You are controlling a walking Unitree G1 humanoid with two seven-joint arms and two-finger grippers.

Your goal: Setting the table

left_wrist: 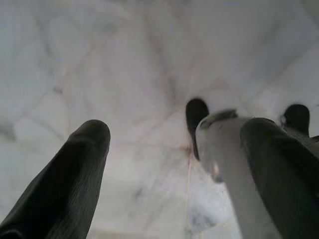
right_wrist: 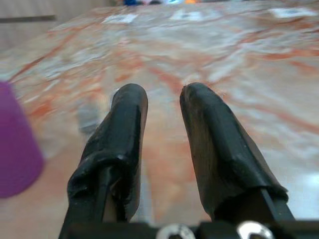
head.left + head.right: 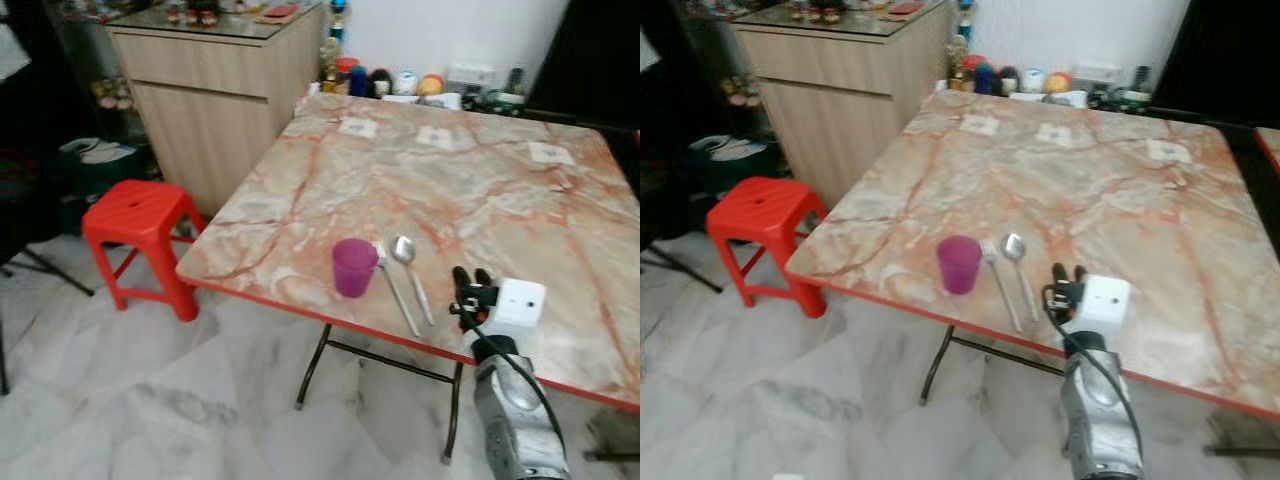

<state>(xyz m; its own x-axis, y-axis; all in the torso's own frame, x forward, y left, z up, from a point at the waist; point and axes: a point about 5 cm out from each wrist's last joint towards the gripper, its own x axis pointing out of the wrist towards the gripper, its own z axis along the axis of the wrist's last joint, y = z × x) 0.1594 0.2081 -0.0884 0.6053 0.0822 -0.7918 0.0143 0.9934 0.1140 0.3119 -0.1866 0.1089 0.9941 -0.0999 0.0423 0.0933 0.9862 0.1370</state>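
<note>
**Right gripper hovering beside the laid cutlery**

Right gripper (image 3: 470,280) hangs empty, its black fingers slightly parted, just over the marble-patterned table (image 3: 480,180) near its front edge. Beside it lie a metal spoon (image 3: 410,270) and fork (image 3: 395,285), parallel, then a purple plastic cup (image 3: 352,266), apparently arranged as one place setting.

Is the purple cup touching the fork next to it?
Cannot tell. In the left eye view the cup overlaps the fork's tines, with no plain gap or contact.

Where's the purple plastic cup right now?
The purple plastic cup stands near the marble table's front edge, just left of the metal fork and spoon.
</note>
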